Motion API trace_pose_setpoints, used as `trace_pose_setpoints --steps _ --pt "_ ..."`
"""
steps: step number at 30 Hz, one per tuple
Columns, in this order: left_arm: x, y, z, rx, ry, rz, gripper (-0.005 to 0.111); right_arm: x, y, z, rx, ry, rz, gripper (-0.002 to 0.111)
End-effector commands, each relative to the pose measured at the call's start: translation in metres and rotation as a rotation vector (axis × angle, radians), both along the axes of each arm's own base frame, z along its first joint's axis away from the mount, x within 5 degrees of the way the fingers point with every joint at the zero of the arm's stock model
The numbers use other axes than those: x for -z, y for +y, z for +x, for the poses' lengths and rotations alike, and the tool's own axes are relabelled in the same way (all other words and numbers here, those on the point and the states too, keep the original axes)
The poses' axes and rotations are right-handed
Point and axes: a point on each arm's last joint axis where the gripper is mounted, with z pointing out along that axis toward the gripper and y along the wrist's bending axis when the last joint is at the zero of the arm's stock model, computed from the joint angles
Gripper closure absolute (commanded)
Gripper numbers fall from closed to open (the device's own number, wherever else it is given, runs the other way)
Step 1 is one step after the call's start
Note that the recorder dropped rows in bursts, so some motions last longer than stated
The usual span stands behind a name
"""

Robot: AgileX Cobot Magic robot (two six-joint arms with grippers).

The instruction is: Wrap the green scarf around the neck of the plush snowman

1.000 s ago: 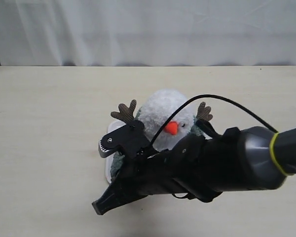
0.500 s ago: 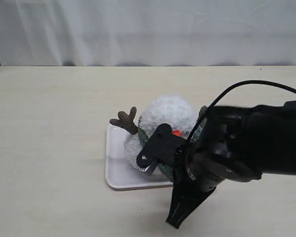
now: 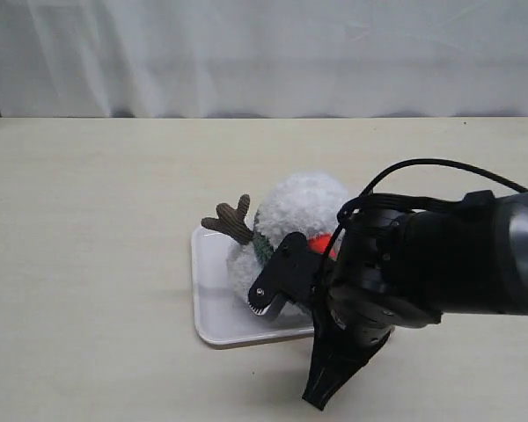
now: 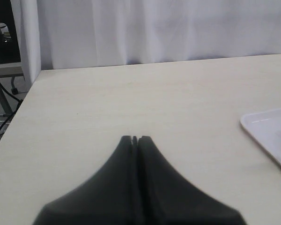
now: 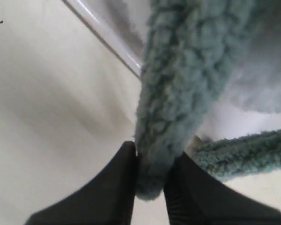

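While the right end effector (image 5: 155, 151) pinches one end of the green scarf (image 5: 178, 93), the strip's long axis runs straight out from the jaws toward the plush snowman (image 3: 301, 204). The snowman sits on a white tray (image 3: 213, 309) mid-tabletop (image 3: 88, 220), with its orange nose toward the exterior camera. The right arm hides its body and most of the scarf, leaving only a green sliver at the snowman's neck (image 3: 262, 247). The left end effector (image 4: 135, 138) has its jaws pressed together, holding nothing, over the tabletop.
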Motion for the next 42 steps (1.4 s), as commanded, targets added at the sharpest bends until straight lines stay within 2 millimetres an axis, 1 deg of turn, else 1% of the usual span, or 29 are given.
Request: trace_pose_setpoints --steps 1,2,3,4,6,7,8,9,10,11,12,13,14,17,20,22,24,28,31,35,42 --pt "0.000 0.000 0.000 0.000 -0.008 -0.007 0.107 -0.019 0.003 0.006 0.041 -0.014 -0.010 0.072" --pt "0.000 0.000 0.000 0.000 -0.008 -0.007 0.107 -0.023 0.004 0.007 0.058 -0.008 -0.006 0.070" --pt "0.000 0.000 0.000 0.000 -0.008 -0.007 0.107 -0.032 0.007 0.007 0.089 0.006 -0.002 0.068" --pt "0.000 0.000 0.000 0.000 -0.008 -0.007 0.107 -0.036 0.009 0.006 0.097 0.013 -0.013 0.067" --pt "0.000 0.000 0.000 0.000 -0.008 -0.007 0.107 -0.054 0.018 -0.008 0.051 0.067 -0.118 0.068" --pt "0.000 0.000 0.000 0.000 -0.008 -0.007 0.107 -0.058 0.021 -0.012 0.033 0.077 -0.142 0.068" --pt "0.000 0.000 0.000 0.000 -0.008 -0.007 0.107 -0.070 0.032 -0.016 -0.007 0.052 -0.149 0.068" --pt "0.000 0.000 0.000 0.000 -0.008 -0.007 0.107 -0.075 0.037 -0.015 -0.025 0.019 -0.135 0.068" --pt "0.000 0.000 0.000 0.000 -0.008 -0.007 0.107 -0.088 0.051 -0.013 -0.065 -0.070 -0.086 0.070" --pt "0.000 0.000 0.000 0.000 -0.008 -0.007 0.107 -0.094 0.057 -0.010 -0.076 -0.117 -0.054 0.074" --pt "0.000 0.000 0.000 0.000 -0.008 -0.007 0.107 -0.105 0.065 -0.006 -0.079 -0.164 0.015 0.087" --pt "0.000 0.000 0.000 0.000 -0.008 -0.007 0.107 -0.112 0.069 -0.002 -0.090 -0.193 0.049 0.101" --pt "0.000 0.000 0.000 0.000 -0.008 -0.007 0.107 -0.122 0.073 0.008 -0.064 -0.242 0.129 0.104" --pt "0.000 0.000 0.000 0.000 -0.008 -0.007 0.107 -0.139 0.070 0.030 0.042 -0.304 0.266 0.104" --pt "0.000 0.000 0.000 0.000 -0.008 -0.007 0.107 -0.147 0.059 0.057 0.153 -0.310 0.338 0.104" --pt "0.000 0.000 0.000 0.000 -0.008 -0.007 0.107 -0.145 0.052 0.071 0.210 -0.299 0.349 0.104" --pt "0.000 0.000 0.000 0.000 -0.008 -0.007 0.107 -0.140 0.046 0.084 0.260 -0.278 0.352 0.104" --pt "0.000 0.000 0.000 0.000 -0.008 -0.007 0.107 -0.121 0.043 0.100 0.302 -0.245 0.310 0.104" --pt "0.000 0.000 0.000 0.000 -0.008 -0.007 0.107 -0.106 0.047 0.103 0.301 -0.185 0.270 0.104" --pt "0.000 0.000 0.000 0.000 -0.008 -0.007 0.107 -0.091 0.056 0.101 0.250 -0.095 0.289 0.104" --pt "0.000 0.000 0.000 0.000 -0.008 -0.007 0.107 -0.070 0.060 0.106 0.247 -0.061 0.247 0.104"
